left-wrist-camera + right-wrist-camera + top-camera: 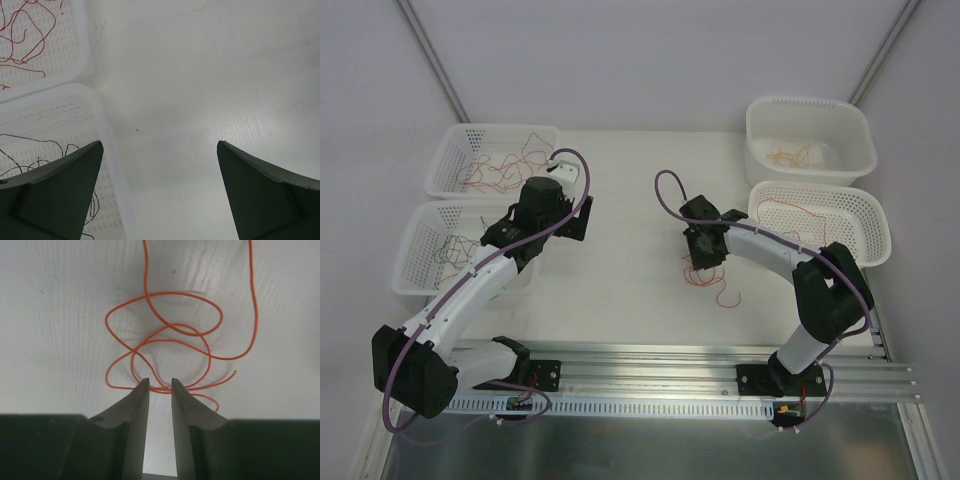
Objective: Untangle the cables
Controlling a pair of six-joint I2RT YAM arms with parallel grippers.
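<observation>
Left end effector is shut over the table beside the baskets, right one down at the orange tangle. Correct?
Not shut: the left wrist view shows the left end effector wide open. It is over the table beside the baskets, and the right end effector is down at the orange tangle.

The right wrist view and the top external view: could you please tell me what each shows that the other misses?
Only the right wrist view shows the orange cable up close, its loops crossing, with the right end effector slightly open at their edge. Only the top external view shows the left arm, the basket of red cables and the white tub. Both show the orange cable lying on the table by that end effector.
</observation>
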